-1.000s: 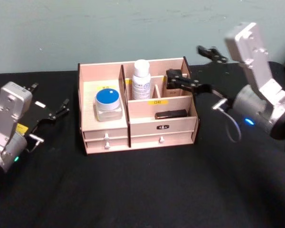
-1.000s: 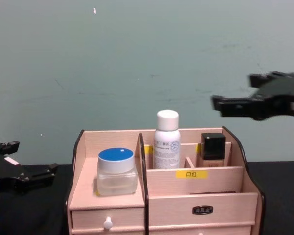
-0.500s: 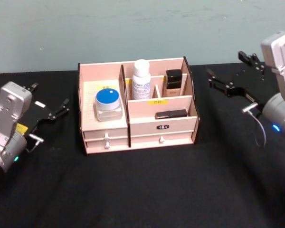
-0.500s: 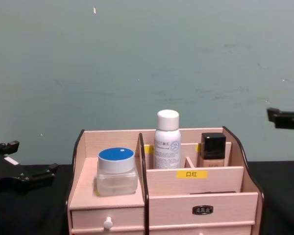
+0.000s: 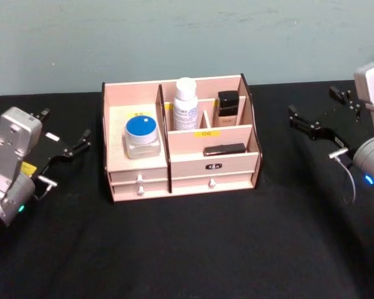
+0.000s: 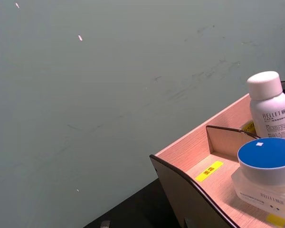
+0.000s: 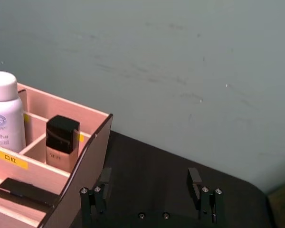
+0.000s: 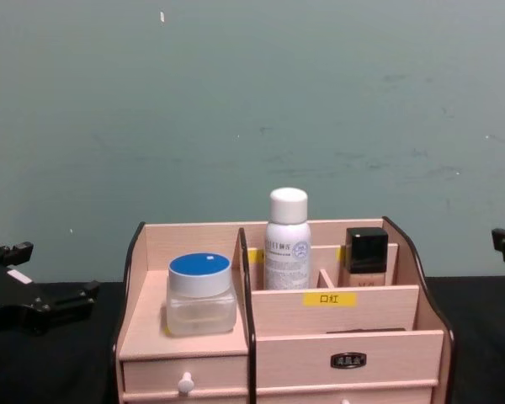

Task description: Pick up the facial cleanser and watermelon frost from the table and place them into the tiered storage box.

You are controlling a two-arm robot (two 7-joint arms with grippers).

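R gripper (image 5: 322,121) fingers (image 7: 103,176) held wide apart, nothing betw. them; tiered storage box (image 5: 181,177) sits off to their side, untouched; L gripper (image 5: 65,134) fingers spread, empty, beside box.

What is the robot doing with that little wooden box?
Right now the robot holds nothing. Its right gripper is open over the black table, to the right of the tiered storage box. Its left gripper is open too, parked to the left of the box. Inside the box stand a blue-lidded jar, a white bottle and a black-capped bottle, and a flat black item lies in a front compartment.
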